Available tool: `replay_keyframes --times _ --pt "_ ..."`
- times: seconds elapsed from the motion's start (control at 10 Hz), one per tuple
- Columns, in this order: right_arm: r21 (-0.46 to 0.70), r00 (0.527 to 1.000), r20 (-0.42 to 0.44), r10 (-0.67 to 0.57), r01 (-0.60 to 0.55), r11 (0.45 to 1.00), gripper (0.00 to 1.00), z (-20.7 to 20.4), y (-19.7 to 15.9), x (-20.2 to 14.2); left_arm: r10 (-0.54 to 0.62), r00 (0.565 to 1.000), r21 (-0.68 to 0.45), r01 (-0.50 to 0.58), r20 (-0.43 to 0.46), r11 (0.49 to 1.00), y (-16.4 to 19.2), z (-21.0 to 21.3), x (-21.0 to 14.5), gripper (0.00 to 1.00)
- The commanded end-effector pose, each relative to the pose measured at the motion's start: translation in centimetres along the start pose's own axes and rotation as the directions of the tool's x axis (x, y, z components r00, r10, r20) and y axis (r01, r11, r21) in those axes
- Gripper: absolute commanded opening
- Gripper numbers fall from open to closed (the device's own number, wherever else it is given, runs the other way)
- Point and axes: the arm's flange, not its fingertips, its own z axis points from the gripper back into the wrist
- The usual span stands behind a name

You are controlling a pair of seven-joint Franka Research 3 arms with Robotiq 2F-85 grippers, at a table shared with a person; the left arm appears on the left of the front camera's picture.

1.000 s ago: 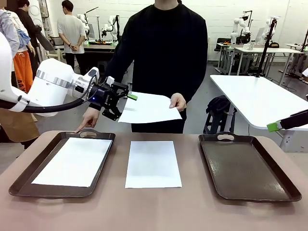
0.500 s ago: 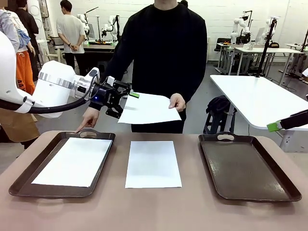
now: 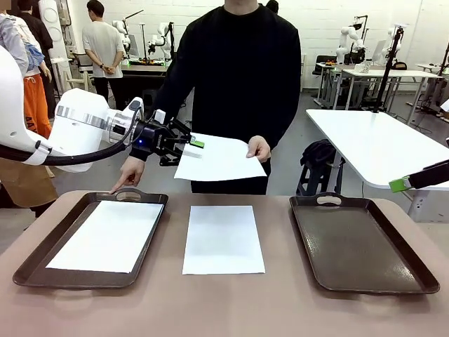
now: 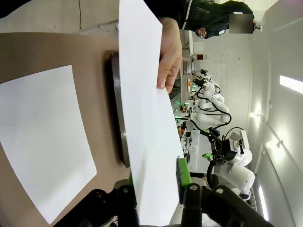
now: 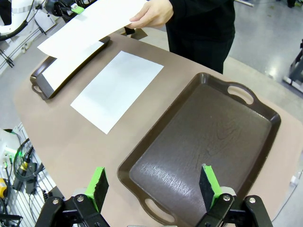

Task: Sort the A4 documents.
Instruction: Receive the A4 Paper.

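Left pincer [image 3: 193,144] is closing its jaws on the 9 o'clock edge of the raised sheet [image 3: 221,158]; right pincer [image 5: 154,182] hangs with jaws wide apart over the right tray [image 5: 272,120]. On the brown table [image 3: 280,309], the left tray [image 3: 35,263] lies at 9 o'clock of the middle sheet [image 3: 223,239], the right tray at 3 o'clock. Another sheet [image 3: 105,235] lies inside the left tray. The raised sheet is in the air at 12 o'clock of the middle one, and the person's hand [image 3: 258,149] holds its 3 o'clock edge.
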Motion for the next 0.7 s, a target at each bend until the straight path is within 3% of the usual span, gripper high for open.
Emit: replay_keyframes --times 0.0,0.1,0.2,0.6 --pt "0.022 1.0 0.008 -0.003 0.003 1.0 1.0 -0.27 -0.11 -0.05 -0.018 0.999 -0.023 0.018 0.036 1.0 0.12 -0.14 -0.32 0.18" --pt "0.022 1.0 0.008 -0.003 0.003 1.0 1.0 -0.27 -0.11 -0.05 -0.012 0.999 -0.026 0.014 0.042 1.0 0.2 -0.09 -0.34 0.05" --pt "0.022 1.0 0.008 -0.003 0.003 1.0 1.0 -0.27 -0.11 -0.05 -0.006 0.999 -0.032 0.007 0.045 0.999 0.31 0.02 -0.46 0.0" --pt "0.022 1.0 0.008 -0.003 0.003 1.0 1.0 -0.27 -0.11 -0.05 0.003 0.998 -0.032 -0.001 0.058 0.999 0.64 0.46 -0.69 0.0"
